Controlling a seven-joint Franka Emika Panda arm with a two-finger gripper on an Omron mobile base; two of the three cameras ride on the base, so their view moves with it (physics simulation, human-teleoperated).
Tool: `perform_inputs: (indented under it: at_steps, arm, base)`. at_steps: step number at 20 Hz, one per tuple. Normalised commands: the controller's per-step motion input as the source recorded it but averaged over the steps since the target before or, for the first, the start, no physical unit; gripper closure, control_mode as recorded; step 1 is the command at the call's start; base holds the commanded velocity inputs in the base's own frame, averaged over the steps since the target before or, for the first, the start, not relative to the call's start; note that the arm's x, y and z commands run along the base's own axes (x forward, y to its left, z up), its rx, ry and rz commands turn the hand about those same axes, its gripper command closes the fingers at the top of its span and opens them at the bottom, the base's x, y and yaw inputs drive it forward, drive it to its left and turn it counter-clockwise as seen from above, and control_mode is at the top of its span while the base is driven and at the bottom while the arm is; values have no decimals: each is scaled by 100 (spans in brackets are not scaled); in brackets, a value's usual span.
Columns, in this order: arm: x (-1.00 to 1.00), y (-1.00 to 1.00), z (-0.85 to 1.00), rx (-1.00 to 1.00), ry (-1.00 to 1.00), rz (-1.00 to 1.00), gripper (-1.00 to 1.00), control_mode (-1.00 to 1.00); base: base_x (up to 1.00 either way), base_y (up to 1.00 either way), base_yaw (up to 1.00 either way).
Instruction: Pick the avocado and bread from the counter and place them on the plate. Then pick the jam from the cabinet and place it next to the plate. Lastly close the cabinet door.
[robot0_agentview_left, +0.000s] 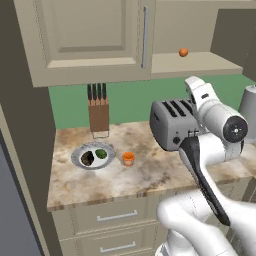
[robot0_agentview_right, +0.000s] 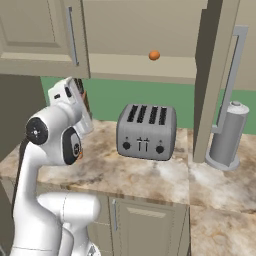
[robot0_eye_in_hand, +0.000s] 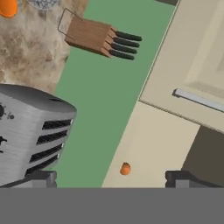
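The grey-white plate (robot0_agentview_left: 80, 152) lies on the counter (robot0_agentview_left: 150, 175) left of centre. On it sit the dark-brown bread (robot0_agentview_left: 87, 158) and the green avocado (robot0_agentview_left: 101, 153). The orange jam (robot0_agentview_left: 128, 159) stands on the counter just right of the plate, and shows again as the jam (robot0_eye_in_hand: 8, 6) in the hand view. The cabinet (robot0_agentview_left: 200, 62) stands open, its door (robot0_agentview_right: 215, 75) swung out at the right. My gripper (robot0_eye_in_hand: 113, 179) is open and holds nothing. It is raised above the toaster and looks toward the cabinet shelf.
A small orange ball (robot0_agentview_left: 183, 52) rests on the cabinet shelf. A silver toaster (robot0_agentview_left: 172, 122) sits mid-counter. A knife block (robot0_agentview_left: 98, 112) stands against the green wall, and a paper towel holder (robot0_agentview_right: 227, 135) stands below the open door.
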Motion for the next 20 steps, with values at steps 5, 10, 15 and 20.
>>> perform_inputs:
  at_steps: [5, 10, 15, 20]
  arm:
    - [-79, -79, 0, 14, 0, 0, -100, -100]
    - [-77, -68, -1, 12, 0, 0, -100, -100]
    - [-59, -27, -9, 2, -1, 0, -100, -100]
    - [-83, -1, -27, 0, -13, -3, -100, -100]
  base:
    - [0, 0, 0]
    - [0, 0, 0]
    - [0, 0, 0]
    - [0, 0, 0]
